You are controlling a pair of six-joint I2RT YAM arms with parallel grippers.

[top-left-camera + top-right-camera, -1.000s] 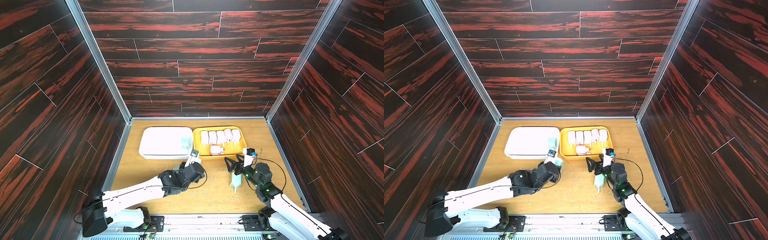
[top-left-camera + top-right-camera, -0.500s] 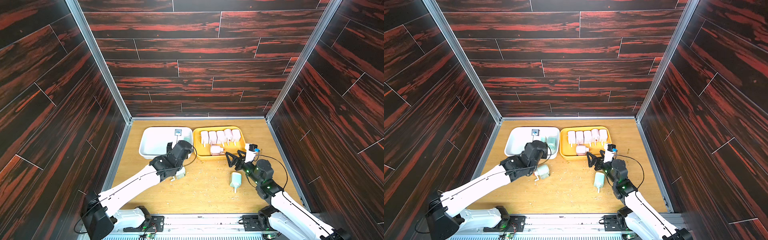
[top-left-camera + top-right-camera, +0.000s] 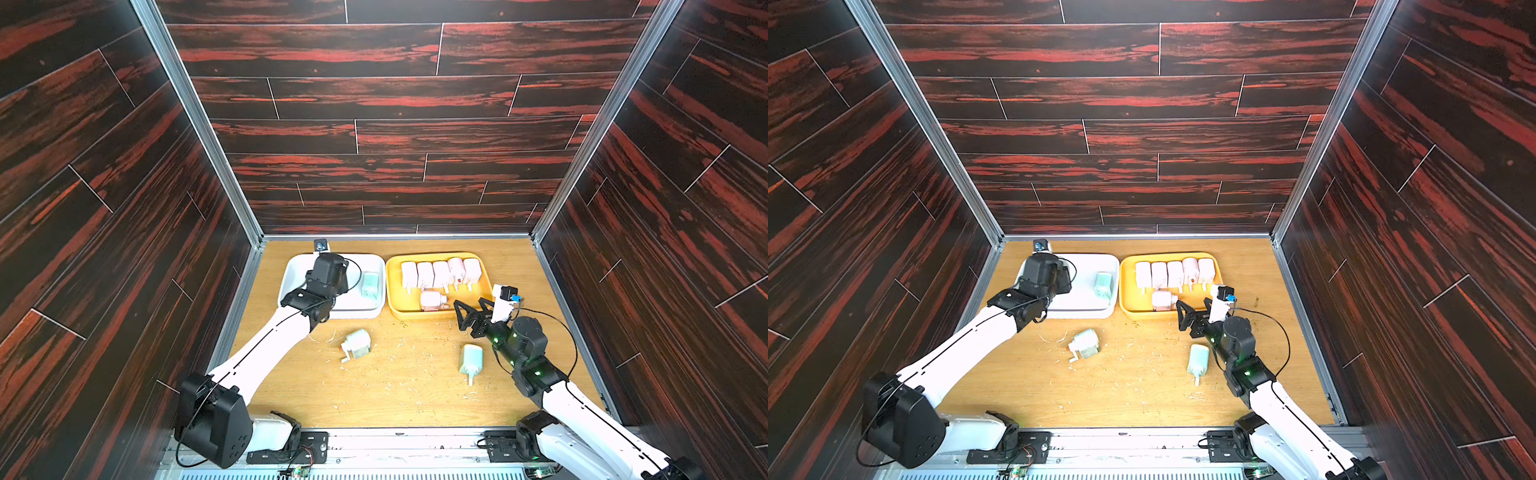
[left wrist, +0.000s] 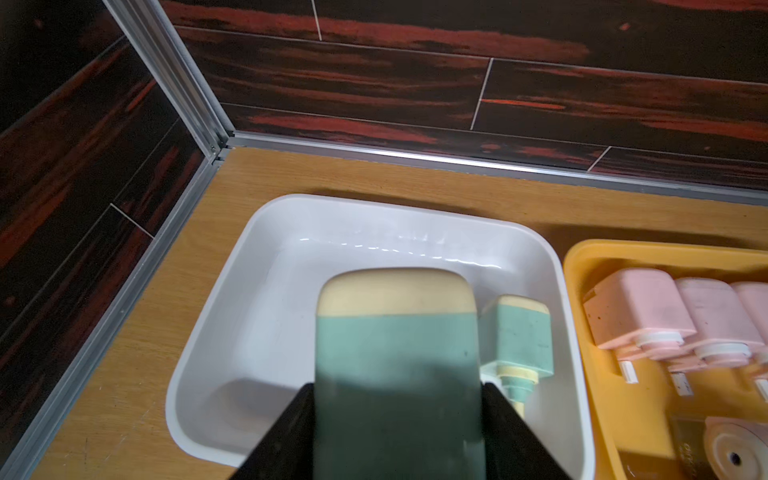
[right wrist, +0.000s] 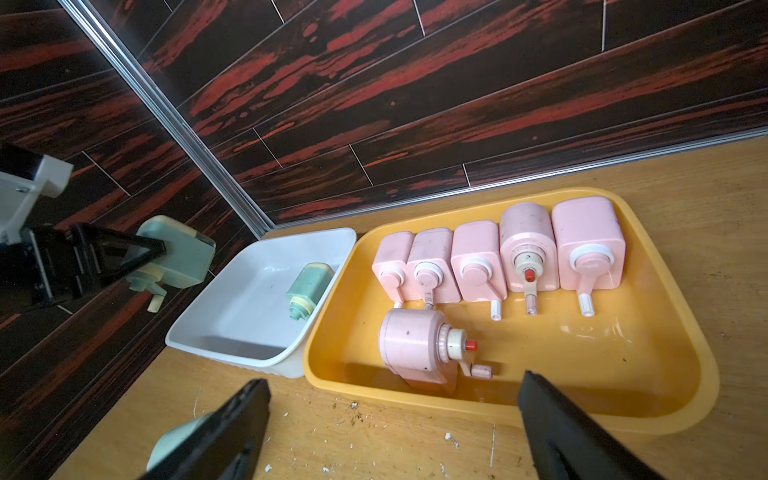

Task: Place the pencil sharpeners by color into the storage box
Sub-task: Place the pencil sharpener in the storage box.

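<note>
My left gripper (image 4: 397, 386) is shut on a mint green pencil sharpener (image 4: 395, 345) and holds it above the white storage box (image 4: 216, 332). Another green sharpener (image 3: 370, 284) lies inside that box. Two more green ones (image 3: 356, 345) (image 3: 471, 360) lie on the table. Several pink sharpeners (image 5: 476, 259) stand in a row in the yellow storage box (image 5: 648, 365), and one pink sharpener (image 5: 415, 351) lies on its side in front of them. My right gripper (image 5: 392, 395) is open and empty, high over the table at the yellow box's front rim.
Pencil shavings (image 3: 399, 353) are scattered over the wooden table. Dark wood-patterned walls (image 3: 374, 137) close in the back and both sides. The two boxes sit side by side against the back wall.
My left arm has swung from the table's middle back over the white box, carrying the green sharpener. The right gripper has drifted slightly toward the yellow box, still open.
</note>
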